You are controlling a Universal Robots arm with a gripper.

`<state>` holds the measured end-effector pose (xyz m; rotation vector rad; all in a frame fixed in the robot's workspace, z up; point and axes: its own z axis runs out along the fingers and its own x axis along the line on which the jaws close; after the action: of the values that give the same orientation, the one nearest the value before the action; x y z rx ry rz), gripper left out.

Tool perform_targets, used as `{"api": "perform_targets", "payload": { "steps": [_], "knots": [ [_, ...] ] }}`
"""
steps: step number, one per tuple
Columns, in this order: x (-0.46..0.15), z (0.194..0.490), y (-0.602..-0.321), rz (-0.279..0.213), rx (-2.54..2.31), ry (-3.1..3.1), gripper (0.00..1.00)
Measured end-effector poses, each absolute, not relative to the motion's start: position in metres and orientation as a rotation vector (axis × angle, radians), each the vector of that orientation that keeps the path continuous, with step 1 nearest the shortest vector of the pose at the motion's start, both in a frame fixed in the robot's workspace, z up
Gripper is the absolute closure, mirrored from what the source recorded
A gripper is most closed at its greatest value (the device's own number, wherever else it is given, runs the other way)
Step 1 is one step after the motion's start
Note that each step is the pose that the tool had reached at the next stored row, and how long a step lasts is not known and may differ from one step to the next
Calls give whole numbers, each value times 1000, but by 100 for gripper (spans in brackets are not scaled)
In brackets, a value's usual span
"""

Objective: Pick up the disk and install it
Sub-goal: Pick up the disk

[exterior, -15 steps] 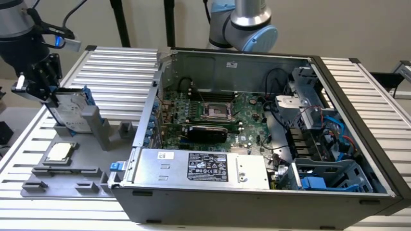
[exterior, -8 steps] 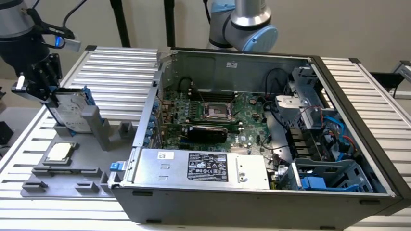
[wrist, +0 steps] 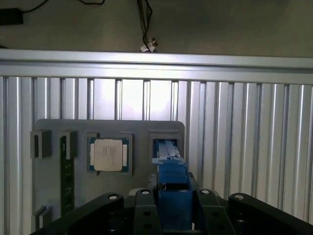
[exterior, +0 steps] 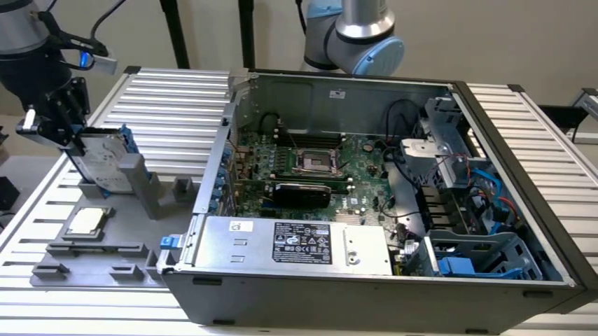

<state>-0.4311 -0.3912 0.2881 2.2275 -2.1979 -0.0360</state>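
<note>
The claw [exterior: 64, 134] is pinching the disk [exterior: 101, 162] by its upper edge, holding it upright at the grey holder [exterior: 138, 183] on the tabletop [exterior: 178, 91], at nine o'clock from the open computer case [exterior: 309, 297]. With the grip sitting so high on one edge, the disk is probably risking tilting, snagging its blue rails on the holder's walls, or slipping loose.
</note>
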Motion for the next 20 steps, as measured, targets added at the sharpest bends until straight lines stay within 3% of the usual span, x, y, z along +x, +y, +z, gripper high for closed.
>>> {"api": "perform_targets", "payload": {
  "steps": [8,20],
  "knots": [
    [-431,301,-391,-36,2227,-2198,67],
    [-424,352,-391,-42,2227,-2197,67]
  ]
}}
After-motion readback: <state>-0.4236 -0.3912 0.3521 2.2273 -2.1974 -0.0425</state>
